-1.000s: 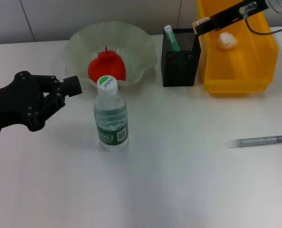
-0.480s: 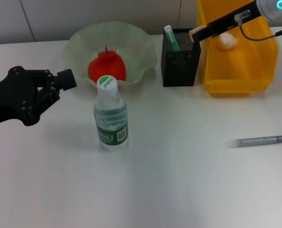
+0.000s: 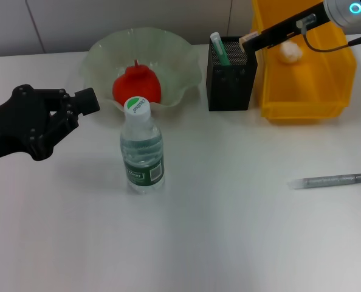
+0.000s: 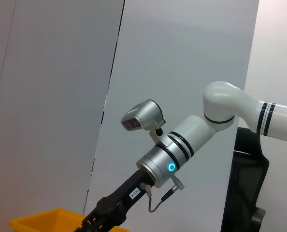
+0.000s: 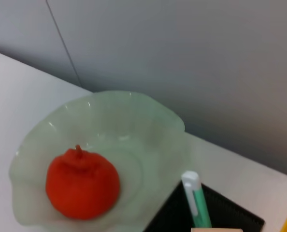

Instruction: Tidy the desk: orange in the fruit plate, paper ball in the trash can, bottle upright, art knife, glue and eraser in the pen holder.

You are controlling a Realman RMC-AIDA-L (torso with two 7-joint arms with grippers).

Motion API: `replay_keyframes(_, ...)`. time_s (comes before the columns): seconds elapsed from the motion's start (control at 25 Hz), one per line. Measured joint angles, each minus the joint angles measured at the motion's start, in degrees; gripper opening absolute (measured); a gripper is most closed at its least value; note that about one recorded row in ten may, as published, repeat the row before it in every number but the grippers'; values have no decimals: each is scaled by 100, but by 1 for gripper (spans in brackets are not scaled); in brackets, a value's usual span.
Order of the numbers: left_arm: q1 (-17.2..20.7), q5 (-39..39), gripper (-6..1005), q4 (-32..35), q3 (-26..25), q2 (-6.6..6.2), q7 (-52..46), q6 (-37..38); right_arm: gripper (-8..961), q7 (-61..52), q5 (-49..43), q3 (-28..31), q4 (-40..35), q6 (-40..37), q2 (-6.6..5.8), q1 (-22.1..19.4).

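Most of the tidying looked done: the orange (image 3: 137, 85), red-orange and knobby at its top, sat inside the fruit plate (image 3: 183, 58), a translucent pale-green bowl with a ruffled rim near the counter's far edge; the lumpy white paper ball (image 3: 290, 52) lay in the bright yellow plastic trash can (image 3: 302, 100) at the far right corner; and the bottle (image 3: 141, 146), clear plastic with a green-and-white label and white cap, stood upright toward the middle of the counter (image 3: 229, 237). The right pincer (image 3: 248, 39) reached in from the far right and hovered just over the rim of the pen holder (image 3: 230, 85), a black mesh square cup standing between the bowl and the bin, with a pale tan block, seemingly the eraser (image 3: 247, 38), pinched at its tip, probably held there so it would drop straight in. A green-and-white stick (image 3: 219, 48), likely the glue, already leaned inside. A slim grey pen-shaped tool (image 3: 332, 180), probably the art knife, lay flat near the counter's right edge, not yet collected. The left pincer (image 3: 86, 103) hung idle near the left edge, just beside the bowl, holding nothing; its fingers were shut.
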State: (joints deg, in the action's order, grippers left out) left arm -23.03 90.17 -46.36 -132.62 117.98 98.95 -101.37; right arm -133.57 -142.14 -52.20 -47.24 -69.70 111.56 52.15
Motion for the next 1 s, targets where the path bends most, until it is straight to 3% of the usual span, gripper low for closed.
replay_keyframes(0.32, 27, 0, 4, 50, -4, -3, 63, -11, 383, 419, 347, 11, 441, 217, -124, 147)
replay_keyframes(1.0, 40, -8, 5, 126, -9, -8, 82, -15, 392, 1165, 698, 16, 1033, 718, -139, 258)
